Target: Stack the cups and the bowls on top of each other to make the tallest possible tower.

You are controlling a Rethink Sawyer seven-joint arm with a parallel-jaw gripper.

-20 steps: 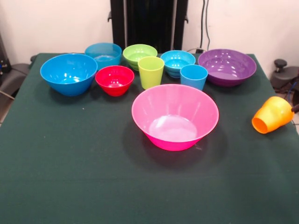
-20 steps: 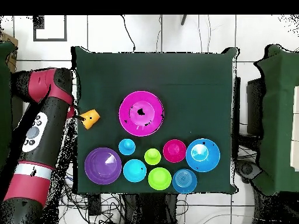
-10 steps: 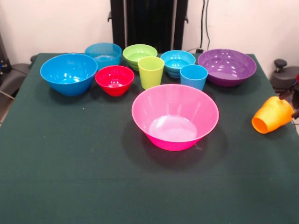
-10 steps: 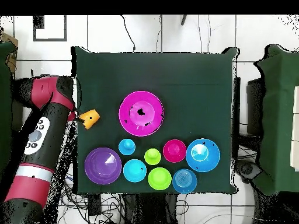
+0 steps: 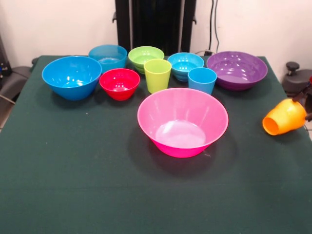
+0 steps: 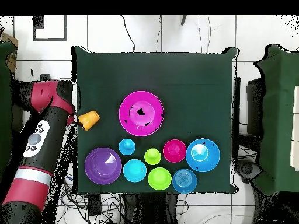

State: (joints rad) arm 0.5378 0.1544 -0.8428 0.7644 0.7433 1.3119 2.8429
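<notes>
The huge glossy pink plastic bowl [image 5: 183, 121] sits upright and alone nearest the front of the dark green desk [image 5: 73, 185], mouth up with bare cloth around it, which suits it as the broad base of a tower; nothing is stacked in it yet. Off to its right, at the desk's edge, the orange stepped plastic cup [image 5: 283, 117] hangs tilted on its side with its mouth toward the front, carried by the hand [image 5: 308, 105], which grips its closed end from outside the desk, probably to bring it in over the bowl. Beyond, well apart from the pink bowl, the rest wait in a row: the large blue bowl [image 5: 71, 76], small red bowl [image 5: 119, 83], lime green cup [image 5: 157, 74], light blue cup [image 5: 202, 80] and wide purple bowl [image 5: 237, 69], with the ribbed cyan bowl [image 5: 107, 56], lime green bowl [image 5: 145, 56] and small blue bowl [image 5: 185, 64] farthest back.
</notes>
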